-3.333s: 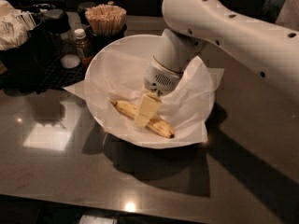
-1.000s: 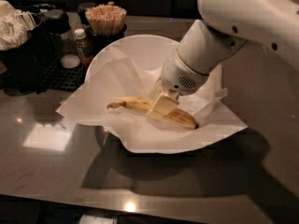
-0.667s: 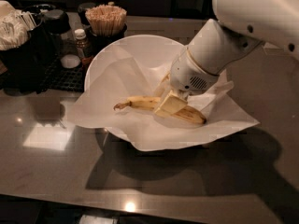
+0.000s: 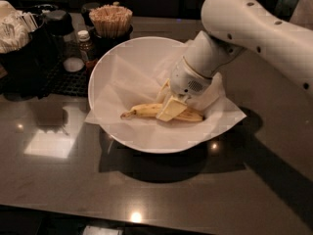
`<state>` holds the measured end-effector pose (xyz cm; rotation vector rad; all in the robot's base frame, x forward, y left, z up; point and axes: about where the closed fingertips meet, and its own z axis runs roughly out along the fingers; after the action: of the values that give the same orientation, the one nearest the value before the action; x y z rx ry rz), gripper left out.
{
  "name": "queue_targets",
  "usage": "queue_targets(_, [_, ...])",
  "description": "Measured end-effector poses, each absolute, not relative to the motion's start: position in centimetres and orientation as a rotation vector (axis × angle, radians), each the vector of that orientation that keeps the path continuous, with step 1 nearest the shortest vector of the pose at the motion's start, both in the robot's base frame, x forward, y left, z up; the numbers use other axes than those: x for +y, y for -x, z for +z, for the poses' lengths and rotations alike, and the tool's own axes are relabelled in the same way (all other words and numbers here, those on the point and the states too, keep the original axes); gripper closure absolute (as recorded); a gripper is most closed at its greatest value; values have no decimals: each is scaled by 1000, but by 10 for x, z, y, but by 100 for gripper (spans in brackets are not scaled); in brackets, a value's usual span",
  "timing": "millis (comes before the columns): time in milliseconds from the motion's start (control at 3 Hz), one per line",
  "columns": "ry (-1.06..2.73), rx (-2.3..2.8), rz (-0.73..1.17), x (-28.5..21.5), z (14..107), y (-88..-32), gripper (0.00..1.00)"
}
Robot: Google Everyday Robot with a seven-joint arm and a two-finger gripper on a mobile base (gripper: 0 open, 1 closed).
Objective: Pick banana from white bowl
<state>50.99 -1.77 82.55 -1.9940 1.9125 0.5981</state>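
Note:
The banana [image 4: 145, 110] lies in the white bowl [image 4: 100, 67] on crinkled white paper [image 4: 128, 77], with its stem to the left and its tip to the right. My gripper [image 4: 167, 101] reaches down into the bowl from the upper right. Its pale yellow fingers [image 4: 171, 109] straddle the middle of the banana, one in front and one behind, closed on it. The banana rests low in the bowl, against the paper. The white arm hides the bowl's back right rim.
A cup of wooden sticks [image 4: 111, 19] and a small bottle [image 4: 86, 44] stand just behind the bowl on the left. A black caddy with napkins [image 4: 19, 38] sits at the far left on a black mat. The dark countertop [image 4: 161, 195] stretches in front.
My arm and the held banana have shifted slightly left. The paper's right corner has drawn back towards the bowl and settled lower.

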Motion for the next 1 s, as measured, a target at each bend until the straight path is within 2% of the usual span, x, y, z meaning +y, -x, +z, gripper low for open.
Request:
queue_targets(667, [2028, 1875, 642, 1, 820, -513, 100])
queue_targets(1000, [2028, 1875, 642, 1, 820, -513, 82])
